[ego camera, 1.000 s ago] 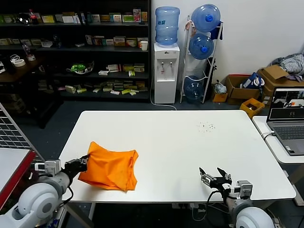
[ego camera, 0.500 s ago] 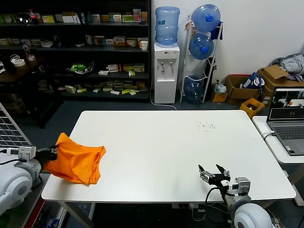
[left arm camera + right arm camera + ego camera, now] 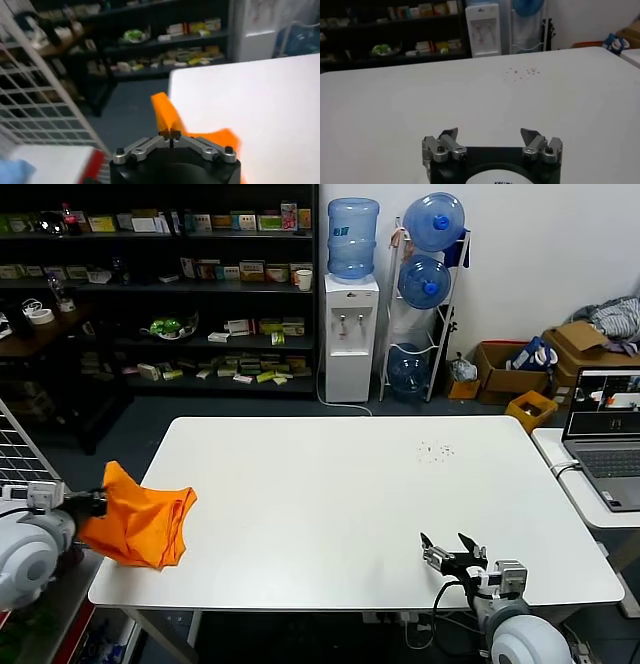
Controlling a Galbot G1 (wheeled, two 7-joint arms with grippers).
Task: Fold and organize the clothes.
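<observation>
The clothes are one bright orange folded T-shirt (image 3: 140, 524), bunched and hanging half over the table's left edge. My left gripper (image 3: 95, 503) is shut on its corner, just off the table's left side. In the left wrist view the jaws (image 3: 170, 134) pinch a raised orange fold of the shirt (image 3: 169, 116). No lettering shows on the shirt. My right gripper (image 3: 450, 549) stands open over the table's front right, with nothing between its fingers (image 3: 490, 134).
The white table (image 3: 350, 494) spreads ahead. A wire grid rack (image 3: 45, 105) stands to the left of the table. A laptop (image 3: 605, 434) sits on a side table at the right. Shelves, a water dispenser (image 3: 350, 334) and cardboard boxes line the back.
My left gripper has pulled the orange shirt leftwards across the table until it overhangs the left edge. The right arm has stayed still.
</observation>
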